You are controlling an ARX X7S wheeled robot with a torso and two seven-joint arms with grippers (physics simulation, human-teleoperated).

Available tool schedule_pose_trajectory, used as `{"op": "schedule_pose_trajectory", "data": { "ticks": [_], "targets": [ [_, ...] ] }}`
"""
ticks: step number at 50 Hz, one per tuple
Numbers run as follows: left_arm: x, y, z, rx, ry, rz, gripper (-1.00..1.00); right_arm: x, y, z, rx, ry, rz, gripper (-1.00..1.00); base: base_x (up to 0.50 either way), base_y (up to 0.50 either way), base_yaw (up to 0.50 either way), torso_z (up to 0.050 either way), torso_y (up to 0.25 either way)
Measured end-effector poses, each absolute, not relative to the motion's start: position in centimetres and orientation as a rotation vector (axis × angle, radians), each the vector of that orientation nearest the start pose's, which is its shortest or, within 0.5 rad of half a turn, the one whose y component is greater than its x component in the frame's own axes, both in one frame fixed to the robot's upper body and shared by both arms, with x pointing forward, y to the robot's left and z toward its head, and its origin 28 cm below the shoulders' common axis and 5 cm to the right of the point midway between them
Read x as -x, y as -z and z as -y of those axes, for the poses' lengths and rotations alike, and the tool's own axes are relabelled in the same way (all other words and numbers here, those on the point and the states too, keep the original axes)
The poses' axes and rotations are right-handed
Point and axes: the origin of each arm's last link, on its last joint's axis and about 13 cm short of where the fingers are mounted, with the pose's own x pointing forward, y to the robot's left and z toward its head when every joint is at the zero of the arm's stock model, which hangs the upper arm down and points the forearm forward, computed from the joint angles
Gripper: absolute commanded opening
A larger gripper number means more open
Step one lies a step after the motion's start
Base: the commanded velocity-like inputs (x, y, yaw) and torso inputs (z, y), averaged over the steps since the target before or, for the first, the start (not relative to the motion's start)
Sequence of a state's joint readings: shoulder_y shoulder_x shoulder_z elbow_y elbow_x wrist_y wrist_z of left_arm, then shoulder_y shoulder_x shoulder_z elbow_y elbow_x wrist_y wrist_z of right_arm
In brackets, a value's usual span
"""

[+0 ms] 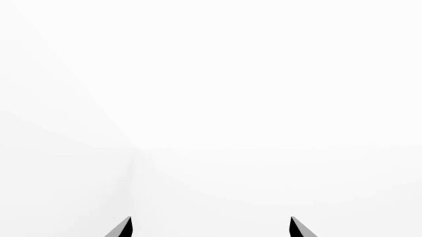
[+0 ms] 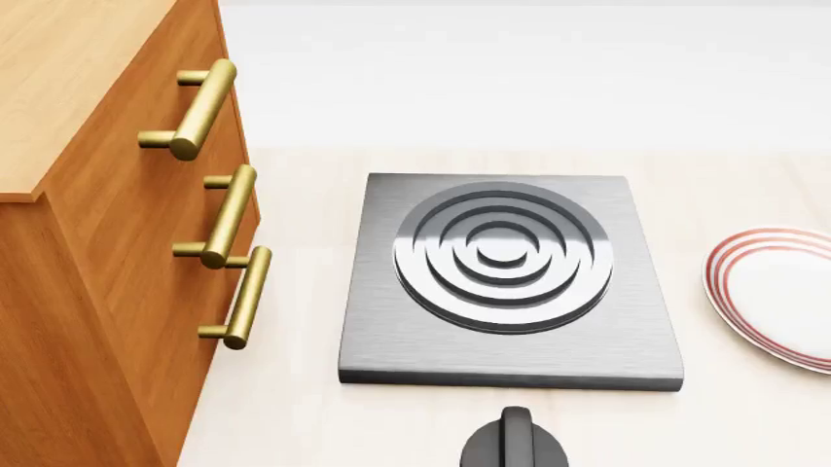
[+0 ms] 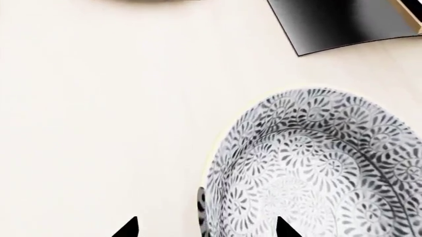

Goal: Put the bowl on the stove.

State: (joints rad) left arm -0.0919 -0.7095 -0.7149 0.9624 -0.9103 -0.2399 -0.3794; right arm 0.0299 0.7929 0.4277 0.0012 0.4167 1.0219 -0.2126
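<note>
Head camera: the stove (image 2: 511,282) lies flat on the pale counter (image 2: 727,409), my landmark for everything else. Its round burner (image 2: 504,255) of raised concentric rings is bare. Just in front of the stove's near edge sits a round black knob (image 2: 515,445), close but not touching. To the stove's right, apart from it, a flat white plate with red rim rings (image 2: 776,295) runs off the frame edge. To the stove's left stands a wooden cabinet (image 2: 91,282) with three brass drawer handles (image 2: 232,216) facing the slab. I see neither arm in this view.

Right wrist camera: the bowl (image 3: 323,168) rests on the counter, patterned grey-blue on white, inside and out. The right gripper (image 3: 205,228) is directly at its rim; the two dark fingertips (image 3: 126,229) stand spread apart, with the near wall of the bowl between them. I cannot tell whether either tip touches the ceramic. A dark corner of another object (image 3: 343,22) shows beyond the bowl, well apart from it.

Left wrist camera: the left gripper (image 1: 211,228) faces plain white background only; its fingertips (image 1: 122,229) are spread, nothing between them.
</note>
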Motion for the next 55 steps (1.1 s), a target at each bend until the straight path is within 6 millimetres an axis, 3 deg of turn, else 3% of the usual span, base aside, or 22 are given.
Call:
{"op": "schedule_pose_trajectory", "data": {
  "ticks": [2, 3, 18, 29, 39, 55],
  "targets": [
    [-13.1, -27.6, -31.7, -0.01, -0.169, 0.978, 1.0, -16.2, -9.8, 34.5, 0.073, 0.3, -0.729, 1.0, 0.0, 0.0, 0.0, 0.0, 0.0],
    [-13.1, -27.6, -31.7, -0.01, -0.169, 0.978, 1.0, -16.2, -9.8, 34.5, 0.077, 0.301, -0.727, -1.0, 0.0, 0.0, 0.0, 0.0, 0.0],
    [-13.2, -27.6, -31.7, -0.009, -0.168, 0.977, 1.0, -15.8, -9.6, 34.5, 0.102, 0.307, -0.694, -1.0, 0.0, 0.0, 0.0, 0.0, 0.0],
    [-13.1, -27.5, -31.7, -0.007, -0.17, 0.976, 1.0, -16.7, -11.3, 34.5, 0.124, 0.276, -0.631, -1.0, 0.0, 0.0, 0.0, 0.0, 0.0],
    [-13.1, -27.5, -31.7, -0.006, -0.171, 0.976, 1.0, -19.5, -14.4, 33.9, 0.167, 0.199, -0.524, -1.0, 0.0, 0.0, 0.0, 0.0, 0.0],
    [-13.2, -27.5, -31.7, -0.003, -0.168, 0.973, 1.0, -26.3, -21.6, 31.2, 0.282, 0.004, -0.362, -1.0, 0.0, 0.0, 0.0, 0.0, 0.0]
  ]
}}
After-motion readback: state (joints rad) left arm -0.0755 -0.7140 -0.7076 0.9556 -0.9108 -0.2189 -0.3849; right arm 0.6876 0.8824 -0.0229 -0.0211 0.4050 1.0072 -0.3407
